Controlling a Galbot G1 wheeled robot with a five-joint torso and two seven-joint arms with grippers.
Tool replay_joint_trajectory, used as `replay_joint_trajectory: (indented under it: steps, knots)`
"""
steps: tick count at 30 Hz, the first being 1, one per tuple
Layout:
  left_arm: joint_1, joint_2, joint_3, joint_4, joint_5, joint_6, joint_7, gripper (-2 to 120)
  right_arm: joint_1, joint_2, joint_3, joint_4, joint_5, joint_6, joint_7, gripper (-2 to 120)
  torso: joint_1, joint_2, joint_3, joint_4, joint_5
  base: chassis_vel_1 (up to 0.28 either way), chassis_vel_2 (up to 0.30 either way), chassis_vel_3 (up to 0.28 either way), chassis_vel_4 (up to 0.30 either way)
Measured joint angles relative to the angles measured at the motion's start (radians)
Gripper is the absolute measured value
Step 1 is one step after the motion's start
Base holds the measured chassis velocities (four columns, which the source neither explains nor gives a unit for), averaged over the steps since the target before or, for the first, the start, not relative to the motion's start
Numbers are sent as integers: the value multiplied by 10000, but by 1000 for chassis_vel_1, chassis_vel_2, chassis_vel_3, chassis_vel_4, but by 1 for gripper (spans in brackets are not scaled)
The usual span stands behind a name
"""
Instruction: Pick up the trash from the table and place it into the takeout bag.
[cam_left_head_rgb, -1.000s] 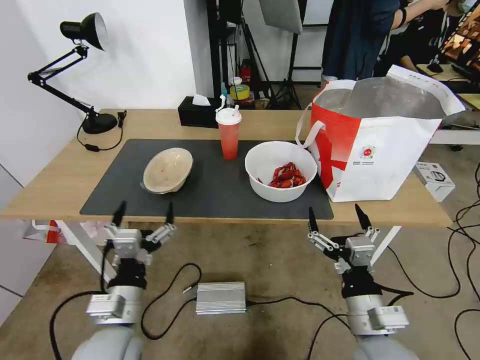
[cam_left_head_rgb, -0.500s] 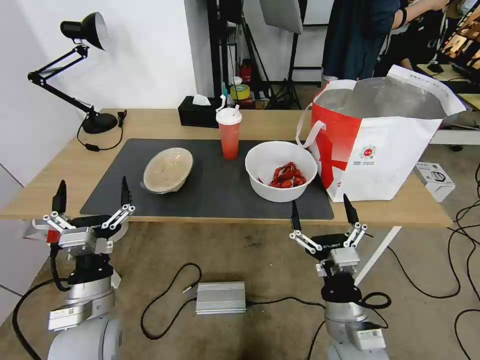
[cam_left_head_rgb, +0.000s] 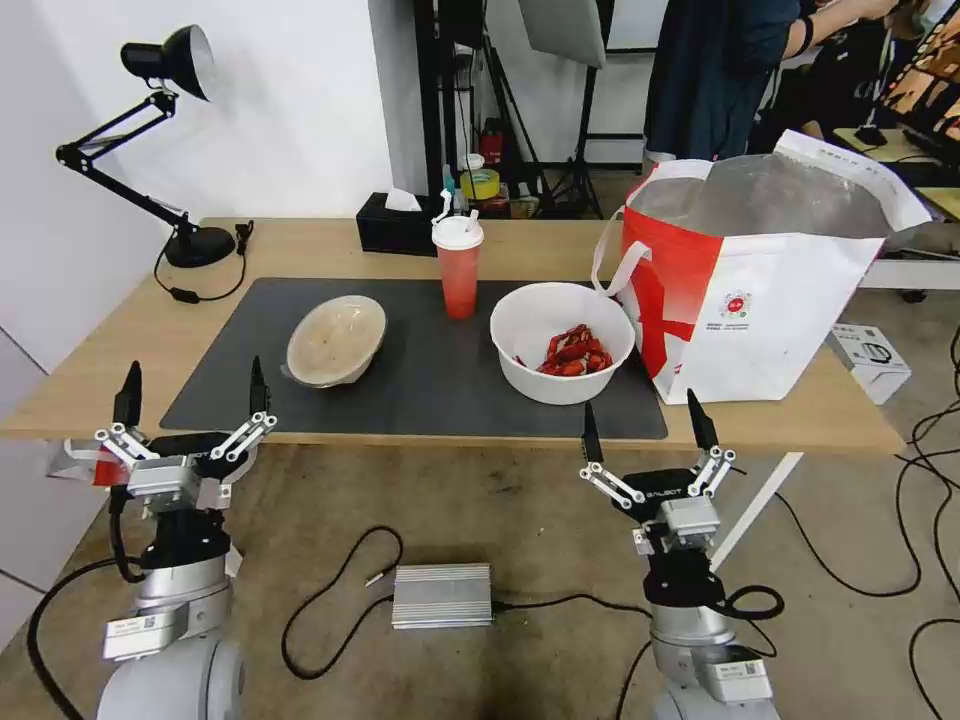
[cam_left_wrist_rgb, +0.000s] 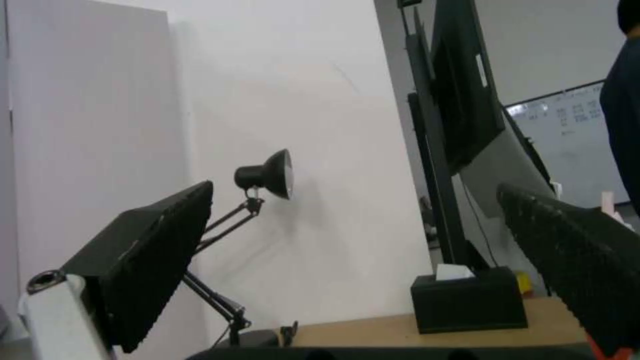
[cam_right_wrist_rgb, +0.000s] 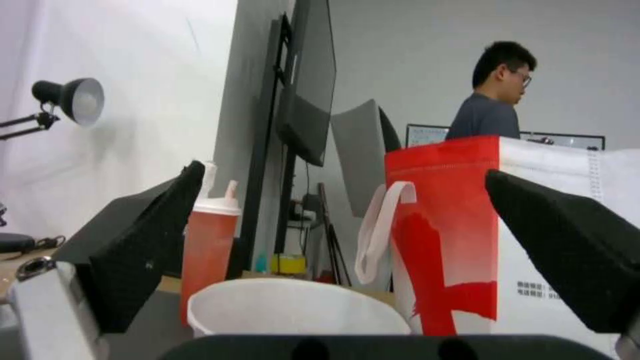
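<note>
All 3 pieces of trash sit on the tabletop (cam_left_head_rgb: 120, 350): the beige plastic bowl (cam_left_head_rgb: 335, 340), the red cup (cam_left_head_rgb: 458, 265) and the white bowl (cam_left_head_rgb: 561, 341) of crawfish scraps, just beside the takeout bag (cam_left_head_rgb: 760, 290). The white bowl looks light and stiff; its rim seems the best hold, kept level. The cup looks tippy. The left claw (cam_left_head_rgb: 190, 395) and right claw (cam_left_head_rgb: 645, 425) hover above and in front of the near edge, pointing up, fingers apart.

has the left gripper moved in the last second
Yes. The left gripper has shifted toward the robot's left along the table edge, away from the beige bowl.
</note>
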Motion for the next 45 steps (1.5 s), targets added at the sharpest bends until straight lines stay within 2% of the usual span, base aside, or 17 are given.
replay_joint_trajectory:
  steps: [16, 37, 45]
  knots:
    - [-7, 56, 69, 336, 278, -279, 456, 100, -13, -186, -19, 380, 650, -395, -393, 100, 0, 0, 0, 0, 1, 0, 0, 0, 0]
    - [-32, 47, 108, 487, 300, -346, 548, 100, 173, -341, -82, 563, 784, -825, -713, 100, 0, 0, 0, 0, 0, 0, 0, 0, 0]
    - [-32, 58, 109, 486, 287, -363, 585, 100, 425, -724, -170, 1206, 782, -1934, -719, 100, 0, 0, 0, 0, 0, 0, 0, 0, 0]
